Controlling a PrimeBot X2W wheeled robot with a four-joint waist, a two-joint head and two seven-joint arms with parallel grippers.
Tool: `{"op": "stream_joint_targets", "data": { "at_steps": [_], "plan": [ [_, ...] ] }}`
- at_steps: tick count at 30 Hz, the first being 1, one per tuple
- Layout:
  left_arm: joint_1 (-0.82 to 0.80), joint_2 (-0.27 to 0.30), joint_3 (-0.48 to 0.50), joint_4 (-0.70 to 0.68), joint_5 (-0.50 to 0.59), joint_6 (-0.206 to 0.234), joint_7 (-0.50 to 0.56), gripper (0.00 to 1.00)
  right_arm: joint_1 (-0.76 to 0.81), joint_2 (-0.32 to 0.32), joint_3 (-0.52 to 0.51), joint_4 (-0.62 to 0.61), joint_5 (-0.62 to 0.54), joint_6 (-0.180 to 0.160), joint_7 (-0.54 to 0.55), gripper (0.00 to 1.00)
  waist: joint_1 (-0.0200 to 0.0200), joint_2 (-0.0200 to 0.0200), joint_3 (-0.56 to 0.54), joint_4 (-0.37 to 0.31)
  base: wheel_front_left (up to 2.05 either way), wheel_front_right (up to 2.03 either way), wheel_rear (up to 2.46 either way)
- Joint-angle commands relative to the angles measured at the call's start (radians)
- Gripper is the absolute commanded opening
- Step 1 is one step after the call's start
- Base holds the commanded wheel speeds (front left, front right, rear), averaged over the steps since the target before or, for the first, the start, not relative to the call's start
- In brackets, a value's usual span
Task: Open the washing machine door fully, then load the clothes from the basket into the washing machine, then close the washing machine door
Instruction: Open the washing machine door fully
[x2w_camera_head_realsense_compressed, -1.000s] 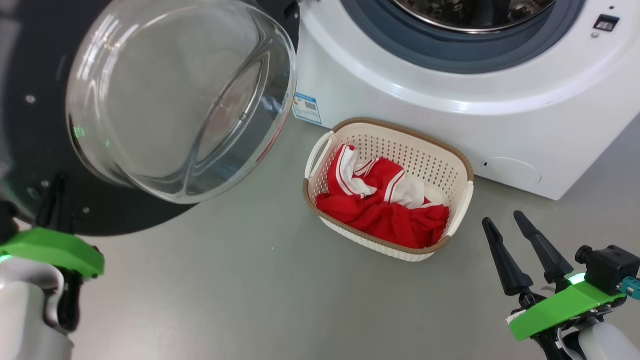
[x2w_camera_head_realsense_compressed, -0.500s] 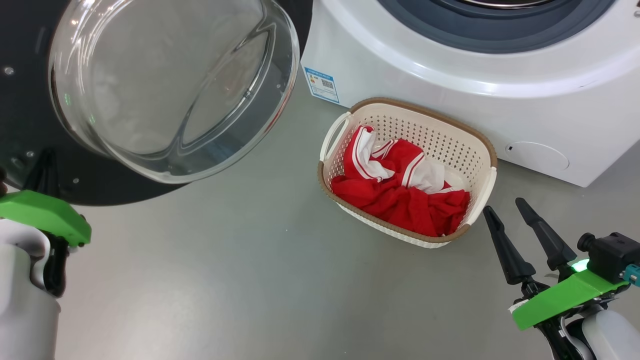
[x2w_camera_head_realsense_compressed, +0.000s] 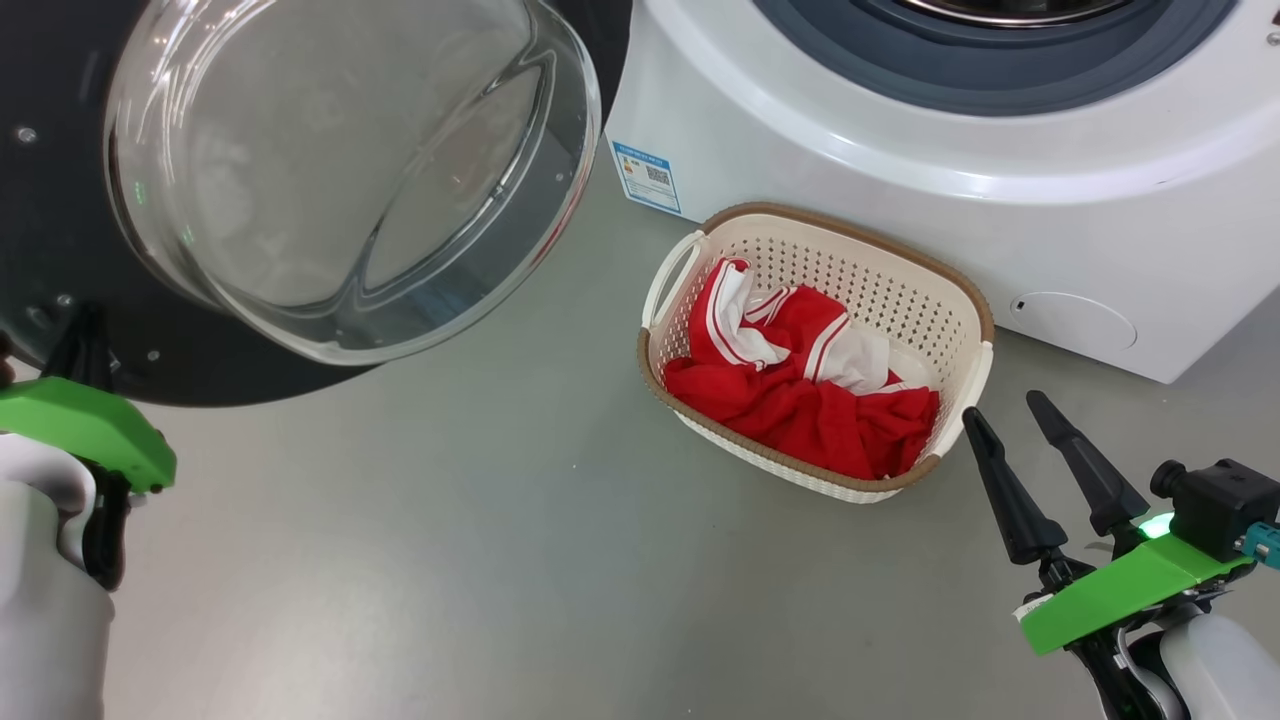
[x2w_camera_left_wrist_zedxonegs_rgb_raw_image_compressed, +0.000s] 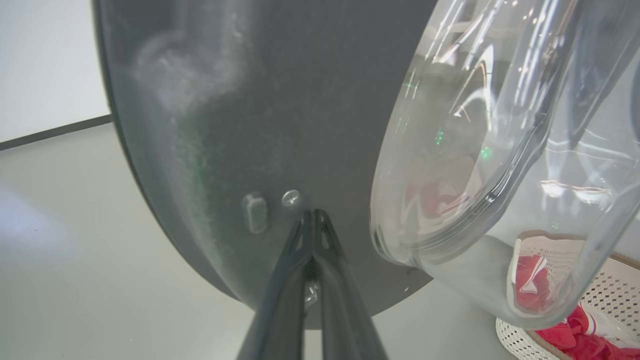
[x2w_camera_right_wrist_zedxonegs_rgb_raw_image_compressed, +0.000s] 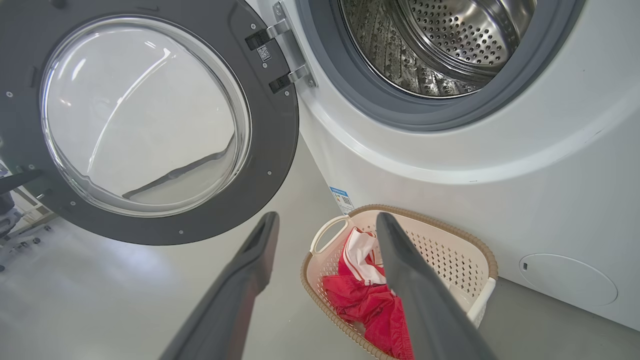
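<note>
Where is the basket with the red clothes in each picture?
Head view: basket, centre right, on the floor.
Left wrist view: basket, bottom right corner.
Right wrist view: basket, bottom middle, behind the right gripper.
Shared landmark: the washing machine door, up-left of the basket everywhere.

The head view's top edge is cutting off the washing machine (x2w_camera_head_realsense_compressed: 900, 150), and the left edge is cropping the door (x2w_camera_head_realsense_compressed: 60, 250). The print on the sticker (x2w_camera_head_realsense_compressed: 647, 176) is coming out too small to read. In the right wrist view, the right gripper (x2w_camera_right_wrist_zedxonegs_rgb_raw_image_compressed: 326, 216) is covering part of the clothes (x2w_camera_right_wrist_zedxonegs_rgb_raw_image_compressed: 360, 295) and basket (x2w_camera_right_wrist_zedxonegs_rgb_raw_image_compressed: 445, 255) with one finger (x2w_camera_right_wrist_zedxonegs_rgb_raw_image_compressed: 415, 280).
</note>
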Motion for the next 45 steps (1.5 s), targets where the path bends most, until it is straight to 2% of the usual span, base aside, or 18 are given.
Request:
{"op": "stream_joint_targets", "data": {
  "at_steps": [1,18,26,33,34,35,36,37,38,45],
  "plan": [
    [-0.035,0.072,0.019,-0.009,0.001,-0.003,-0.018,0.00,-0.007,-0.001,0.023,-0.020,0.002,0.009,-0.012,1.00,0.0000,0.0000,-0.002,0.000,0.00,0.00,0.00],
    [-0.010,0.072,-0.070,0.006,-0.038,-0.009,-0.060,0.00,0.007,0.011,0.030,-0.011,0.010,0.009,-0.012,1.00,0.0000,0.0000,-0.040,0.008,0.00,0.00,0.00],
    [0.076,0.103,-0.108,-0.090,-0.079,-0.009,-0.070,0.00,0.021,0.024,0.038,-0.002,0.018,0.009,-0.012,1.00,0.0000,0.0000,-0.079,-0.005,0.00,0.00,0.00],
    [0.149,0.112,-0.085,-0.201,-0.095,-0.008,-0.073,0.00,0.033,0.027,0.040,-0.001,0.021,0.009,-0.012,1.00,0.0000,0.0000,-0.112,-0.012,0.00,0.00,0.00],
    [0.164,0.110,-0.079,-0.225,-0.092,-0.004,-0.073,0.12,0.034,0.028,0.040,-0.001,0.021,0.009,-0.012,1.00,0.0000,0.0000,-0.119,-0.014,0.00,0.00,0.00],
    [0.181,0.107,-0.072,-0.249,-0.090,0.000,-0.073,0.40,0.036,0.030,0.041,-0.001,0.021,0.009,-0.012,1.00,0.0000,0.0000,-0.125,-0.017,0.00,0.00,0.00],
    [0.199,0.104,-0.065,-0.272,-0.089,0.003,-0.073,0.58,0.038,0.031,0.041,-0.001,0.021,0.009,-0.012,1.00,0.0000,0.0000,-0.130,-0.021,0.00,0.00,0.00],
    [0.217,0.101,-0.056,-0.297,-0.090,0.006,-0.073,0.86,0.039,0.033,0.042,-0.002,0.021,0.009,-0.012,1.00,0.0000,0.0000,-0.135,-0.025,0.00,0.00,0.00],
    [0.236,0.098,-0.046,-0.322,-0.089,0.011,-0.073,1.00,0.040,0.034,0.042,-0.003,0.021,0.009,-0.012,1.00,0.0000,0.0000,-0.139,-0.030,0.00,0.00,0.00],
    [0.353,0.071,0.001,-0.492,-0.074,0.041,-0.073,1.00,0.051,0.035,0.042,-0.003,0.024,0.009,-0.012,1.00,0.0000,0.0000,-0.165,-0.072,0.00,0.00,0.00]
  ]
}}
